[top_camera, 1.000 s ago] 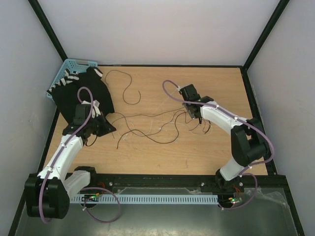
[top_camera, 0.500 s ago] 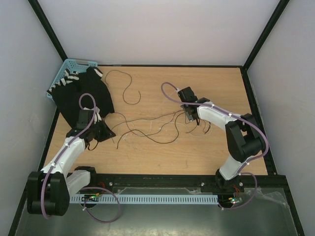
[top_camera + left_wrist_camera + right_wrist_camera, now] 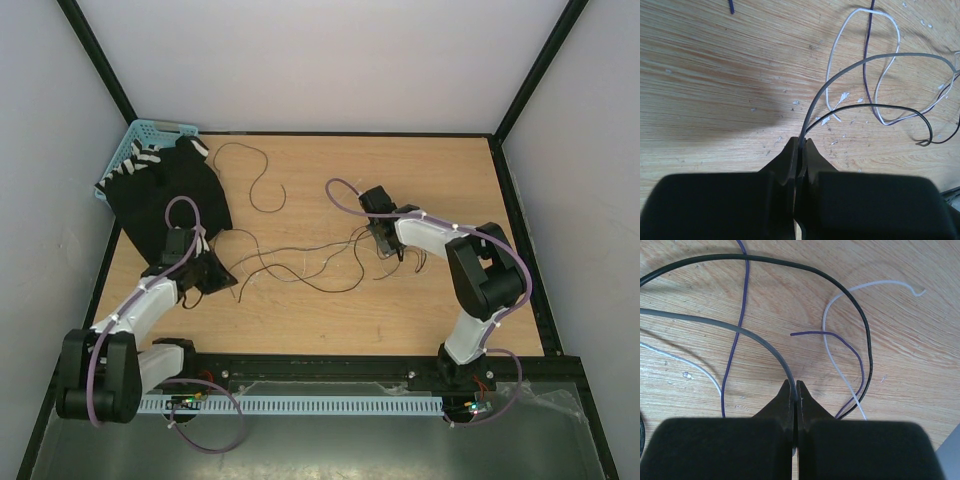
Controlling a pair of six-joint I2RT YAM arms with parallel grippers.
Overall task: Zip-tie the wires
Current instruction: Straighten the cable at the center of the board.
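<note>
Wooden table (image 3: 400,310) with the wires (image 3: 300,258) strewn across its centre, between both arms. At upper left, a black cloth (image 3: 170,190) overlaps a blue basket (image 3: 150,128). The left gripper (image 3: 800,144) is clamped on a grey strand (image 3: 880,56), and the right gripper (image 3: 795,389) is likewise pinched on a grey strand.

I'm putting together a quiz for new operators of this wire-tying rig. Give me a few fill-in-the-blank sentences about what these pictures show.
1. The wire pinched in the left hand is ____ in colour.
2. The right hand is ____ on a grey wire.
3. The basket at the table's far left corner is ____.
4. A ____ cloth lies partly over that basket.
Missing words: grey; shut; blue; black.
</note>
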